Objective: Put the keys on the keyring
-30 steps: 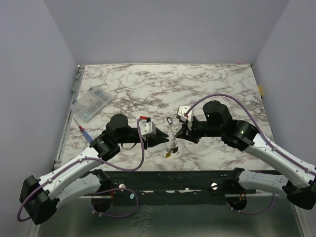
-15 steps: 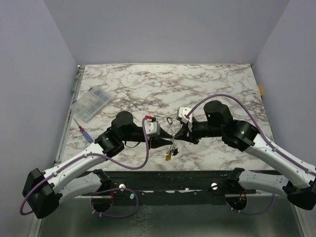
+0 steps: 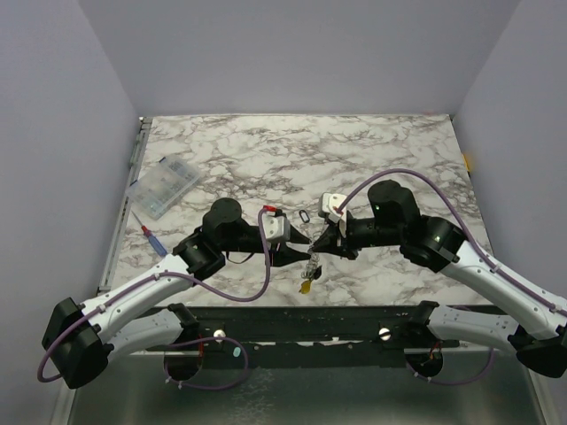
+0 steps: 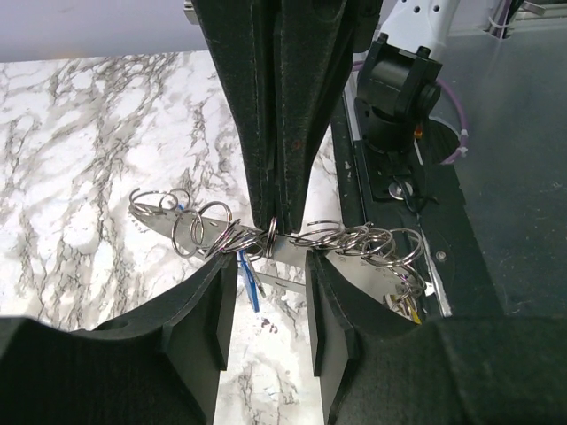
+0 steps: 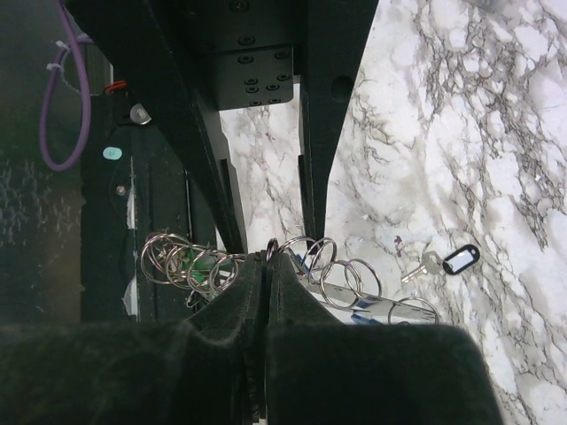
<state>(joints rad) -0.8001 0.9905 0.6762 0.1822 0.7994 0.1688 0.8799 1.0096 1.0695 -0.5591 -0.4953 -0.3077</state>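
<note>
Right gripper (image 5: 266,261) clenched on one keyring (image 4: 272,233) in a chain of linked silvery rings, held above the worktop (image 3: 221,150). Left gripper (image 4: 270,270) released, jaws straddling the chain. Keys (image 3: 306,282) hang beneath.

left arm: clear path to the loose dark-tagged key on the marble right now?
Likely yes, after backing off. The dark-tagged key lies alone on the marble, nothing over it. But the left gripper is open around the ring bunch, pinched by the shut right gripper.
</note>
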